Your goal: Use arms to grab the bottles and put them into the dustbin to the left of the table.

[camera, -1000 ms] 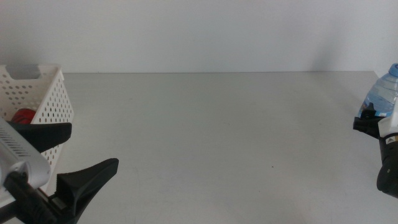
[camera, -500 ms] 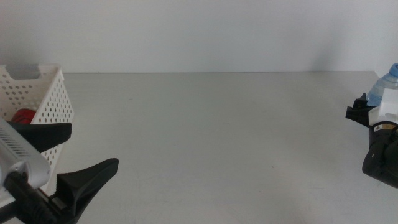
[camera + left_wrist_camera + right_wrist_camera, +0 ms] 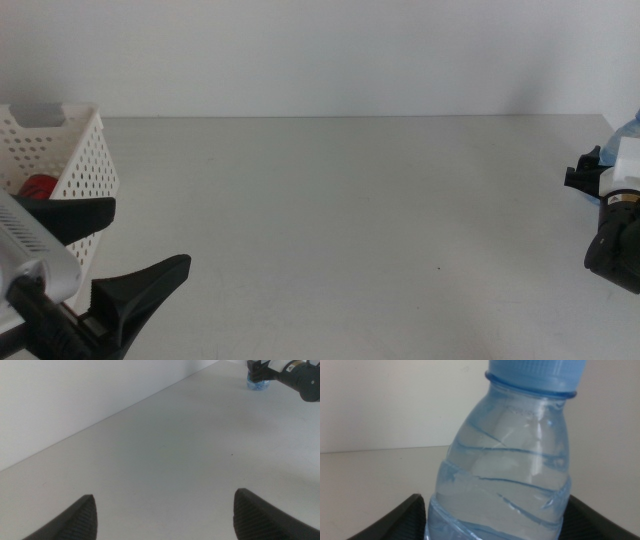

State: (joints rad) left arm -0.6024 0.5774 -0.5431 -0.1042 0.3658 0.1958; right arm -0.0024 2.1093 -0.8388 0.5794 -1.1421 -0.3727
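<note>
- Three views to go through. In the middle view I see the left hand (image 3: 105,250) low in the near-left corner with its dark jaws spread wide and nothing between them. Just behind it stands the white perforated dustbin (image 3: 75,160), with something red (image 3: 38,186) lying inside. The right hand (image 3: 590,178) sits at the far right edge of the pale tabletop (image 3: 340,220), with a sliver of the water bottle (image 3: 630,130) showing behind its white housing.
- From the left wrist I see the two jaws set far apart over bare tabletop; across it, well away, the right arm's hand (image 3: 260,369) sits at the water bottle (image 3: 258,384), which stands on the surface.
- From the right wrist the clear water bottle (image 3: 505,485) with its blue cap (image 3: 536,374) fills the frame, sitting between the two jaws. I cannot tell whether they are actually pressing on it.
</note>
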